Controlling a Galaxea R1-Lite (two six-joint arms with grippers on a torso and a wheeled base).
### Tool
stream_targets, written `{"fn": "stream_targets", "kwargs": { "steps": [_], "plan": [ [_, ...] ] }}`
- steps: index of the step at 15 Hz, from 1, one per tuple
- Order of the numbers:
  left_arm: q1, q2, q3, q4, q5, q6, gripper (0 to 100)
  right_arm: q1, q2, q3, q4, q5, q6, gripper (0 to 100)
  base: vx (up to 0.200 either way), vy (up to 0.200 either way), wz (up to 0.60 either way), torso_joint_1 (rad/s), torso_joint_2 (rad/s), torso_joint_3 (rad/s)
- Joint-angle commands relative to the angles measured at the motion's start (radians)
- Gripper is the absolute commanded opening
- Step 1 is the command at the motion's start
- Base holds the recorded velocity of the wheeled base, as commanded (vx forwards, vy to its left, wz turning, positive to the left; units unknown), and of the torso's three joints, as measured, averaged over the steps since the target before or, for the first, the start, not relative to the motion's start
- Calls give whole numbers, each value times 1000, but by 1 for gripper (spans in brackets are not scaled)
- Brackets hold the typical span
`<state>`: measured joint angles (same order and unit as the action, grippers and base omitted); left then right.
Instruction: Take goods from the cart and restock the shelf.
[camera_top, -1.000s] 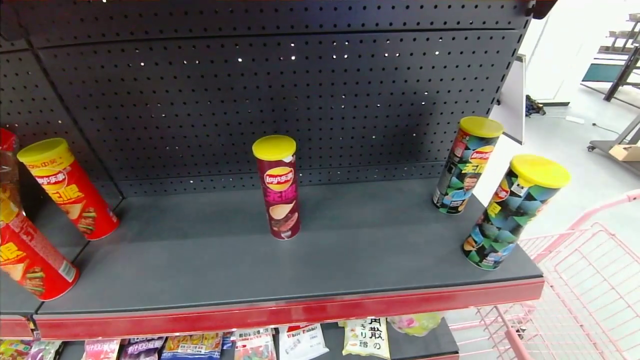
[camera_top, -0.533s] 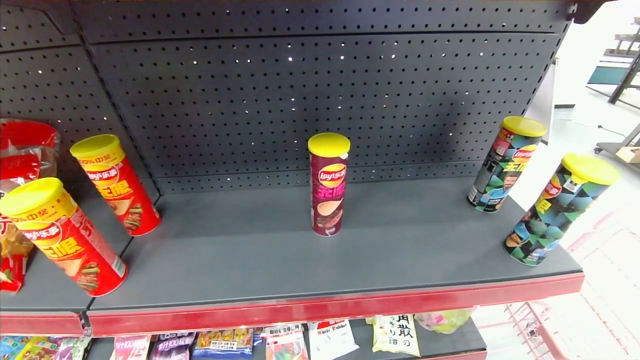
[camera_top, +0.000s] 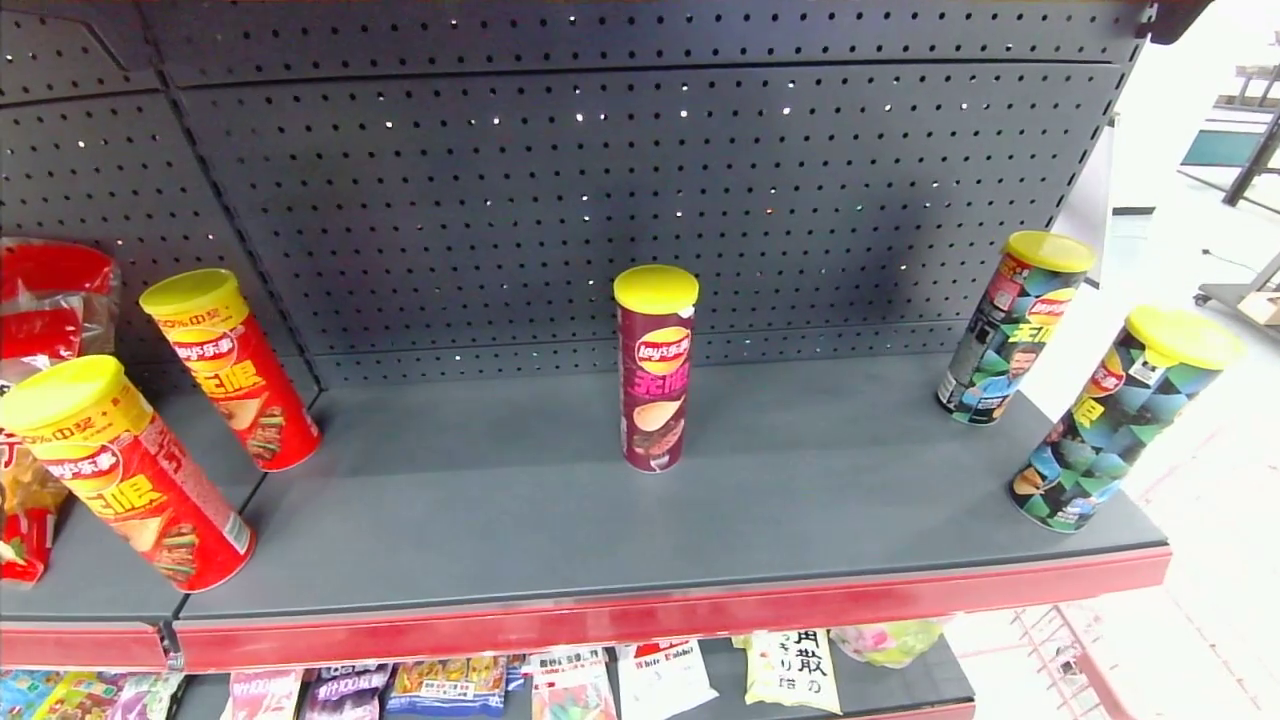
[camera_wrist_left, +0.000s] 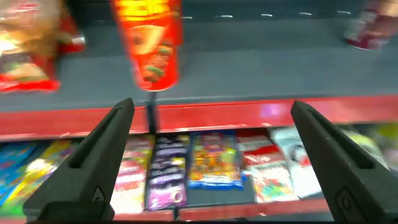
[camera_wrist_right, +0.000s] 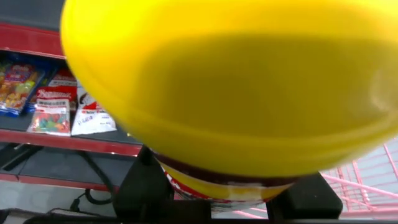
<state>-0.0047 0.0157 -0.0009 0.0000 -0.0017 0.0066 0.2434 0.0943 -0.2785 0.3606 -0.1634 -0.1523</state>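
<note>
Holding a chip can (camera_wrist_right: 236, 87) by its body, the right gripper (camera_wrist_right: 227, 200) has its jaws clenched on either side of the tube just under the yellow lid. The lid end faces the wrist camera. Behind the can show the lower tier's snack packets (camera_wrist_right: 62, 106) and the pink cart (camera_wrist_right: 373, 180), so the can is judged to sit below and in front of the shelf (camera_top: 600, 520), toward its right end.

The left gripper (camera_wrist_left: 211, 107) is released, jaws spread wide and carrying nothing. It faces the shelf's red front edge (camera_wrist_left: 249, 115), with a red can (camera_wrist_left: 152, 43) standing on the deck just behind that edge.

On the shelf, a maroon can (camera_top: 655, 370) stands upright at mid-deck, with two patterned cans (camera_top: 1010, 325) at the shelf's right end. Bare deck lies on both sides of the maroon can.

Governing relation: the free deck lies above and ahead of the loaded right jaws. The can's long axis should stand vertical at set-down, lid up. The right arm is the nearer and the only loaded one; the left arm has no evident part in this placement.
</note>
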Motion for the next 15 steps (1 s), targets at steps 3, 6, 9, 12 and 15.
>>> {"fn": "stream_targets", "kwargs": {
  "steps": [3,6,9,12,15],
  "plan": [
    [-51,352,-317,-25,-112,-62,100,2,1,76,-98,62,16,0,0,0,0,0,0,0],
    [-222,546,-416,-54,-359,-106,100,-3,10,237,-331,102,45,0,0,0,0,0,0,0],
    [-275,650,-390,-58,-486,-71,100,-4,2,237,-333,99,46,0,0,0,0,0,0,0],
    [-307,968,-416,-245,-503,35,100,-4,2,239,-335,101,50,0,0,0,0,0,0,0],
    [-354,1253,-492,-468,-498,35,100,-4,2,243,-342,96,62,0,0,0,0,0,0,0]
  ]
}}
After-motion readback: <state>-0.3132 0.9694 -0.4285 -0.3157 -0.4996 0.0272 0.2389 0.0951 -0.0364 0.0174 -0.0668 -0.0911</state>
